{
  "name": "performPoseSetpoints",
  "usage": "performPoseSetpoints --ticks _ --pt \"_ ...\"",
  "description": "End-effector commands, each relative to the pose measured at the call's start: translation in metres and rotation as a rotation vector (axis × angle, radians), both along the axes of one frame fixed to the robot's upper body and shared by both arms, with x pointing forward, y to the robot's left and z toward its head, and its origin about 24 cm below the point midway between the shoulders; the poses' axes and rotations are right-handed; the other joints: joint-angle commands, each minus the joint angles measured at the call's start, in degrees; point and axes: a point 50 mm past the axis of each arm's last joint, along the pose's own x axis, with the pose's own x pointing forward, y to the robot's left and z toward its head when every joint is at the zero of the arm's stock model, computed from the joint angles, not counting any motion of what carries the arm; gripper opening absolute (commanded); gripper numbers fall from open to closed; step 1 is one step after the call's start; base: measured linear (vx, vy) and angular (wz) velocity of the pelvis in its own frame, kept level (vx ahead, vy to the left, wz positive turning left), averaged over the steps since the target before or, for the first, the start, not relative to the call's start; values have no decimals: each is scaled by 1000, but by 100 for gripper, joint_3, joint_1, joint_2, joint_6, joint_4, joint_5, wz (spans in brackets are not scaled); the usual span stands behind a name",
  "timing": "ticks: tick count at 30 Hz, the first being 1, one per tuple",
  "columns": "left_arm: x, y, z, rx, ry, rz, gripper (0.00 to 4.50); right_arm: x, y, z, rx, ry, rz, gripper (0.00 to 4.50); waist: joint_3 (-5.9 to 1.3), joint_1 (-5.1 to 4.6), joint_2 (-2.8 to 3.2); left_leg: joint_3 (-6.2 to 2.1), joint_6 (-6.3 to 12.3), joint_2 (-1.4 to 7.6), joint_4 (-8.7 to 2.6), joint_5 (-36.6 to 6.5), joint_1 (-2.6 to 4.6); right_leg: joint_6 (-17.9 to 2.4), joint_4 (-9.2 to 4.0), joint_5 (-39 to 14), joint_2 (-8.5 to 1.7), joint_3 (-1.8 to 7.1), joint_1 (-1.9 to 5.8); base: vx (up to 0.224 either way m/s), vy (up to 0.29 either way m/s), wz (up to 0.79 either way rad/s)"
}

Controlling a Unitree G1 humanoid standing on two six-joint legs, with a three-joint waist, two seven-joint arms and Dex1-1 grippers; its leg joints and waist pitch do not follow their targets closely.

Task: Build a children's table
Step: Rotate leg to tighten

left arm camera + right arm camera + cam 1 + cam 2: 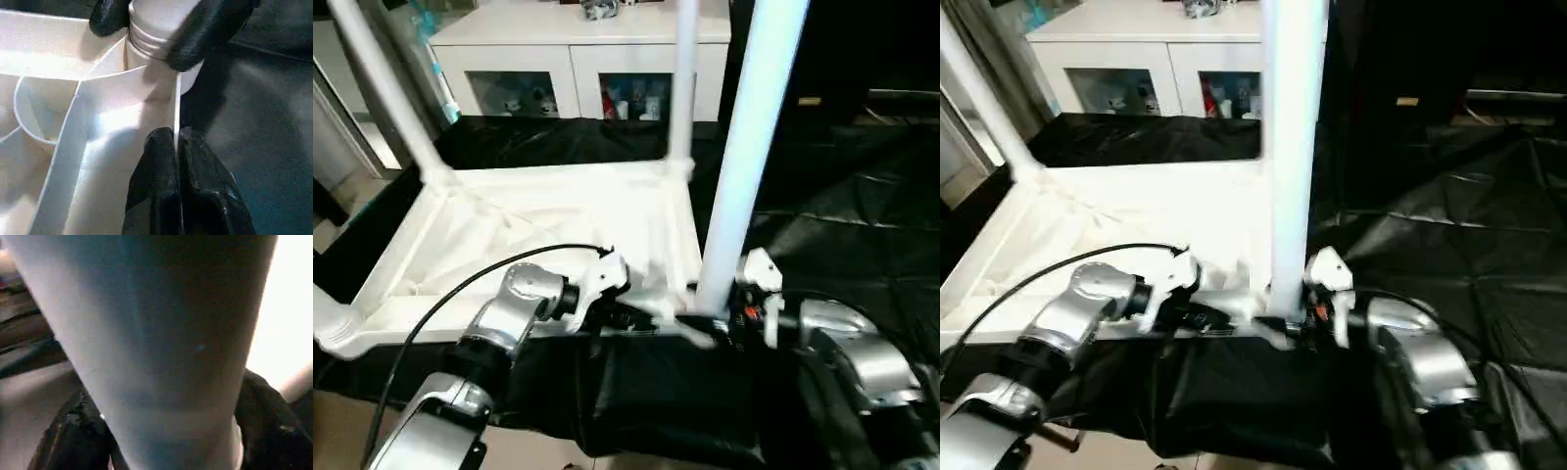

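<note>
the children's table (538,220) lies upside down on the black-draped table (842,215), smooth white plastic, ribbed underside facing up, with thin walls and a round cup moulded into the ribs. four tubular legs stand up from its corners: the near leg (744,147) at the near right corner, the far right leg (683,78), and the far left leg (382,88), which leans away. at the near left, the fourth leg runs out of the picture.

the left gripper (176,161) comes in low over a silver forearm and its two black fingers are pinched tight on the thin rim wall (173,105) of the tabletop, just beside the near leg's socket. the right gripper (166,426) reaches in from the other side, its black fingers (200,34) wrapped around the base of the near leg, one each side of the tube, where the ridged end meets the socket. behind stands a white cabinet (578,59) with glass doors.
</note>
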Motion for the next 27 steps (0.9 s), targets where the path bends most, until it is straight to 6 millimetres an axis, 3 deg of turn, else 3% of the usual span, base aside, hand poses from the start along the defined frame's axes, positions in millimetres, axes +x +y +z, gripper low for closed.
performPoseSetpoints --ticks 1,6,11,12,15,16,21,27 --pt "11 -12 2 -25 -44 136 0 7 3 -20 -82 39 -200 270 -293 -53 -147 -170 123 276 -436 -1727 118 -1159 -509 -2056 -335 194 177 0 0 0" --pt "17 -38 3 -49 -87 265 0 19 15 -31 -74 70 -452 270 -285 -134 -123 -180 16 258 -453 -2017 149 -1042 -557 -2253 -330 213 150 0 0 0" --pt "20 -53 7 -70 -115 277 0 19 44 -26 1 32 -356 270 -313 -91 -122 -170 240 251 -430 -1761 110 -1024 -554 -1955 -346 225 185 0 0 0" --pt "20 -52 8 -71 -117 261 0 19 45 -24 -2 11 -331 325 -317 -91 -123 -167 269 249 -428 -1727 105 -1026 -548 -1910 -339 222 188 0 0 0" --pt "20 -48 10 -73 -118 233 0 17 43 -22 -11 -16 -273 339 -327 -79 -122 -160 353 254 -416 -1636 89 -1064 -533 -1804 -345 215 200 0 0 0" --pt "20 -48 10 -73 -118 231 0 16 43 -21 -11 -17 -268 366 -326 -76 -111 -166 374 261 -420 -1618 87 -1071 -529 -1801 -343 210 201 0 0 0" --pt "11 -32 10 -82 -90 49 0 9 26 -11 -9 -59 -89 366 -354 -42 -119 -160 523 270 -397 -1425 71 -1144 -495 -1496 -347 204 227 0 0 0" --pt "3 -14 14 -118 -33 -75 0 0 2 0 -7 -62 72 366 -387 14 -115 -135 818 300 -342 -981 36 -1403 -397 -801 -331 180 239 0 0 0"
